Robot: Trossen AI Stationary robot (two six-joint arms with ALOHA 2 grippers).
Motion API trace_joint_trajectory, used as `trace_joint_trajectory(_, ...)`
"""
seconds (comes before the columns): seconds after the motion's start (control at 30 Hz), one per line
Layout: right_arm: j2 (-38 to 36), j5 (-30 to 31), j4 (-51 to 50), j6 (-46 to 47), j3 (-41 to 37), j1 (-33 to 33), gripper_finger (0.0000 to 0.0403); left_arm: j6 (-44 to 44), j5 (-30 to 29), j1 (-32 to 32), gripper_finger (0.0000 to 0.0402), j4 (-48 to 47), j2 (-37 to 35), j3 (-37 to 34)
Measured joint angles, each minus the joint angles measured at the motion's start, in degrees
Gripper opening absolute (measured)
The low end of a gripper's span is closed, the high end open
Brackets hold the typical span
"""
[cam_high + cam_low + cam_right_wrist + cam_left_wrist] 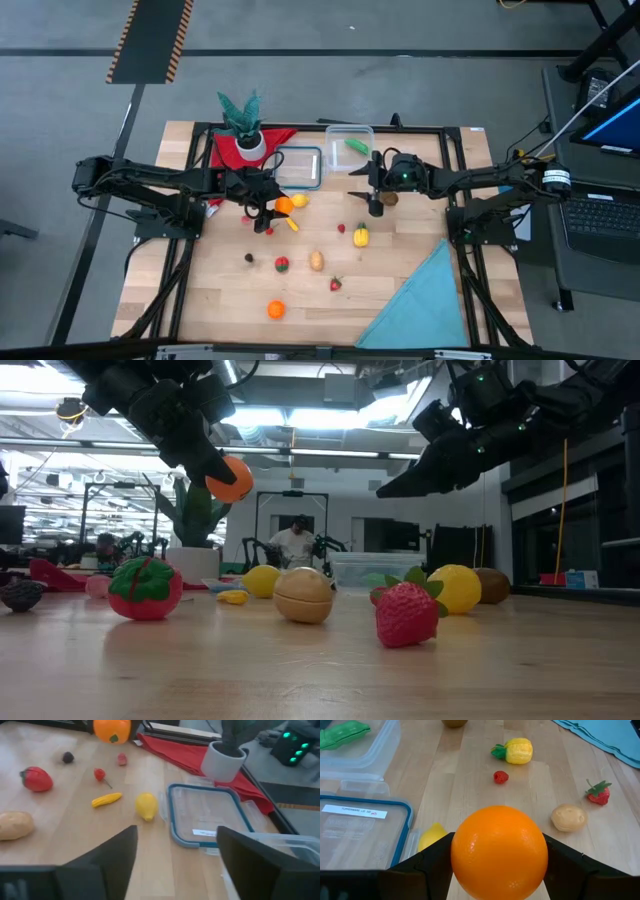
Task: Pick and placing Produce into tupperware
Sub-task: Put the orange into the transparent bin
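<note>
My left gripper (272,212) is shut on an orange (499,851), held above the table near the blue-rimmed lid (298,167). My right gripper (177,835) stands open with nothing between its fingers, just on the near side of the clear tupperware (348,150), beside a brown fruit (390,198). A green piece (355,145) lies inside the tupperware. On the wood lie a lemon (299,200), a yellow pineapple (360,236), a potato (316,261), a tomato (282,264), a strawberry (336,284) and a second orange (275,309). My left gripper pinches the orange between its two fingers, one on each opposite side (459,855). The fingers come from the table's left, slanting downward. The orange (230,478) is lifted clear of the table.
A potted plant (243,125) stands on a red cloth (225,150) at the far left. A teal cloth (420,300) covers the near right corner. A small raspberry (341,228), a yellow piece (292,224) and a dark berry (249,258) lie mid-table.
</note>
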Motion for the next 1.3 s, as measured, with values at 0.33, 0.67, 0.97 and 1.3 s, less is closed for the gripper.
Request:
trace_joint_trajectory(0.33, 0.00, 4.03, 1.51, -5.60, 0.00, 3.19, 0.0366, -0.10, -0.04, 1.07, 0.0239, 1.13, 0.02, -0.04)
trace_joint_trajectory(0.67, 0.00, 3.99, -0.13, -17.05, 6.02, 10.17, 0.0366, -2.56, 8.75, 4.93, 0.0239, 6.48, 0.03, -0.04)
trace_joint_trajectory(0.97, 2.90, 4.03, -9.83, -19.30, 14.59, 13.03, 0.0366, -4.82, 19.40, 6.51, 0.0239, 8.78, 6.37, 1.51)
trace_joint_trajectory(1.3, 10.19, 4.06, -14.10, -26.31, 21.38, 16.41, 0.0366, -3.12, 29.70, 6.93, 0.0239, 8.76, 13.45, 7.87)
